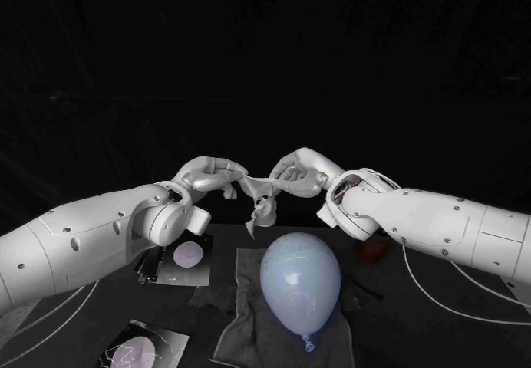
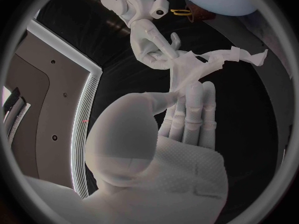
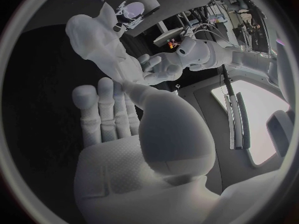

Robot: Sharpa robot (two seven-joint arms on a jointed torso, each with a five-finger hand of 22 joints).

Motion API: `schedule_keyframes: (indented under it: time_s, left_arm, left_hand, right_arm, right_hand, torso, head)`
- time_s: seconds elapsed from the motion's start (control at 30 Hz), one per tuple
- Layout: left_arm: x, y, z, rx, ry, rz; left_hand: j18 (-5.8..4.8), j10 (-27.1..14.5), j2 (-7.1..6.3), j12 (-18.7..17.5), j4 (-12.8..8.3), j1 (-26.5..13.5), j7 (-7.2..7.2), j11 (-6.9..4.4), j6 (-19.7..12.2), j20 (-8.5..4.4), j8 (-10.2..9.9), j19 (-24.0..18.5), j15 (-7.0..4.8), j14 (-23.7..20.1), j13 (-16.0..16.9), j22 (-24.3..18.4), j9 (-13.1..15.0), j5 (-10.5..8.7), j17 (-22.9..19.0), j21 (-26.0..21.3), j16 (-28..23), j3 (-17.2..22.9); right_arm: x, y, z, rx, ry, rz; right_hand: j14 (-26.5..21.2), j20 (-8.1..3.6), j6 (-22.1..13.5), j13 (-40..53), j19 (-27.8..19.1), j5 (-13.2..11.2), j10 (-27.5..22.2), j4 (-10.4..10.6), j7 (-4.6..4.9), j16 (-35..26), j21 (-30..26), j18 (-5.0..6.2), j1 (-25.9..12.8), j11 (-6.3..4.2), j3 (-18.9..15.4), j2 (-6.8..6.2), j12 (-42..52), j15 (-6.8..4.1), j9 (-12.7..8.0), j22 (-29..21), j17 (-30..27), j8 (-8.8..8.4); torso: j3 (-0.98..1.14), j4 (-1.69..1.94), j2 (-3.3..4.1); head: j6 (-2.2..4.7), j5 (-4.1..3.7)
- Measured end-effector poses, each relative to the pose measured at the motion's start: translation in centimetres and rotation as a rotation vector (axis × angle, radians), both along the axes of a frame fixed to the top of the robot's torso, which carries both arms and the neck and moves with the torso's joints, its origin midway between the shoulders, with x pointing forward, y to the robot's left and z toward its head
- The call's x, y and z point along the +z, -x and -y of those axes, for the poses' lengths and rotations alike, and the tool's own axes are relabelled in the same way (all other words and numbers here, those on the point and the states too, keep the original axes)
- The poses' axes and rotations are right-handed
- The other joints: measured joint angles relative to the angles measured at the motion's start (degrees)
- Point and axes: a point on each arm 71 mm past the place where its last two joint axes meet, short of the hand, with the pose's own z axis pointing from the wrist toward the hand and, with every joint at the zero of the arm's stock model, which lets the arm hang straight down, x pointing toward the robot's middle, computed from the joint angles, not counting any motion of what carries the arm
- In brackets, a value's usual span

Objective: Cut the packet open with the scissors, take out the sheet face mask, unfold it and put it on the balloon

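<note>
Left hand (image 1: 210, 176): raised above the far part of the table (image 1: 437, 330), left of centre. Its fingers are curled in and pinch one end of the sheet face mask (image 1: 262, 201). The left wrist view shows the fingers (image 2: 201, 115) standing straight under the sheet.
Right hand (image 1: 297, 170): raised at the same height, just right of centre, thumb and fingers closed on the mask's other end. The grip point is hard to make out from its own wrist.
Sheet face mask: white and crumpled, pulled between the two hands. A loose flap hangs down over the far end of the balloon (image 1: 298, 277); whether they touch, I cannot tell.
Balloon: pale blue, lying on a grey cloth (image 1: 238, 337) at mid-table, knot toward the near side.
Far packet (image 1: 188, 257): left of the balloon, partly hidden behind the left arm (image 1: 89, 238).
Near packet (image 1: 138, 349): near left, cut off at the edge.
Red thing (image 1: 373, 250): right of the balloon, half covered by the right arm (image 1: 443, 222); unidentifiable.
</note>
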Motion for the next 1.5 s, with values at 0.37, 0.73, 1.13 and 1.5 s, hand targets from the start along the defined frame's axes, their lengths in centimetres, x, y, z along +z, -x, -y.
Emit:
schedule_keyframes:
  time_s: [0.37, 0.73, 1.13, 1.5]
  left_arm:
    - [-0.1, -0.3, 0.2, 0.021, -0.004, 0.002]
    - [-0.2, -0.5, 0.2, 0.035, 0.020, 0.002]
    - [-0.6, -0.8, 0.3, 0.022, 0.030, -0.003]
    - [-1.9, -0.8, 0.9, 0.007, 0.028, -0.016]
  left_hand:
    - [-0.05, 1.7, 0.00, 0.5, 0.7, 0.0, -0.09, -0.50, -0.1, -0.11, -0.1, 0.1, -0.04, 0.2, 0.2, -0.1, 0.0, 0.00, -0.4, 0.0, 0.4, -0.4]
    - [-0.14, 3.3, 0.00, 0.5, 1.4, 0.0, -0.21, -0.74, -0.2, 0.00, 0.2, 0.4, -0.35, 0.1, 0.3, -0.6, 0.0, 0.00, -1.0, 0.0, 0.7, -0.7]
    - [-0.20, 4.6, 0.30, 0.5, 2.2, 0.3, -0.50, -0.94, -0.5, -0.19, 0.3, 0.6, -0.54, -0.1, 0.4, -1.1, 0.3, 0.00, -1.6, -0.6, 0.6, -1.2]
    - [-0.24, 4.9, 0.22, 0.2, 3.0, 0.4, -0.83, -1.22, -0.8, 0.06, 0.7, 0.1, -0.94, -2.1, 0.3, -2.2, 0.3, 0.00, -3.0, -2.7, -1.0, -2.1]
  right_arm:
    - [2.9, -0.8, -1.2, -0.029, 0.196, 0.075]
    - [4.3, -1.3, -1.7, -0.079, 0.387, 0.188]
    - [5.2, -0.8, -2.2, -0.109, 0.478, 0.331]
    - [5.7, 0.1, -3.0, -0.106, 0.476, 0.441]
  right_hand:
    - [0.4, -0.10, -0.1, 0.0, 0.9, -0.1, 0.4, -0.3, -0.08, 0.0, 1.5, -0.04, -0.7, -0.02, 0.3, -0.23, 0.0, 0.01, 0.2, 0.0, -0.3, 0.25]
    - [1.2, -0.21, 0.1, 0.1, 2.1, -0.1, 1.0, -0.1, -0.47, 0.2, 3.4, -0.07, -1.4, -0.48, 0.6, -0.45, -0.1, -0.21, 0.4, 0.0, -0.7, 0.48]
    - [2.0, -0.42, 0.3, 0.1, 3.3, -0.2, 1.7, 0.1, -0.73, 0.2, 4.8, -0.86, -1.7, -0.76, 0.7, -0.79, -0.3, -0.44, 0.7, 0.0, -1.0, 0.84]
    - [2.5, -0.46, 0.5, 0.0, 4.3, 0.0, 1.8, 0.3, -0.66, 0.2, 6.2, -0.89, -2.0, -0.86, 0.9, -1.05, -0.4, -0.58, 0.8, 0.0, -1.2, 0.83]
  torso:
    - [-0.08, -0.02, -0.05]
    - [-0.12, -0.02, 0.02]
    - [-0.02, -0.01, 0.02]
    - [-0.01, 0.00, 0.12]
  head:
    - [0.76, -0.31]
    - [1.41, -0.73]
    - [1.54, -0.96]
    - [1.46, -1.22]
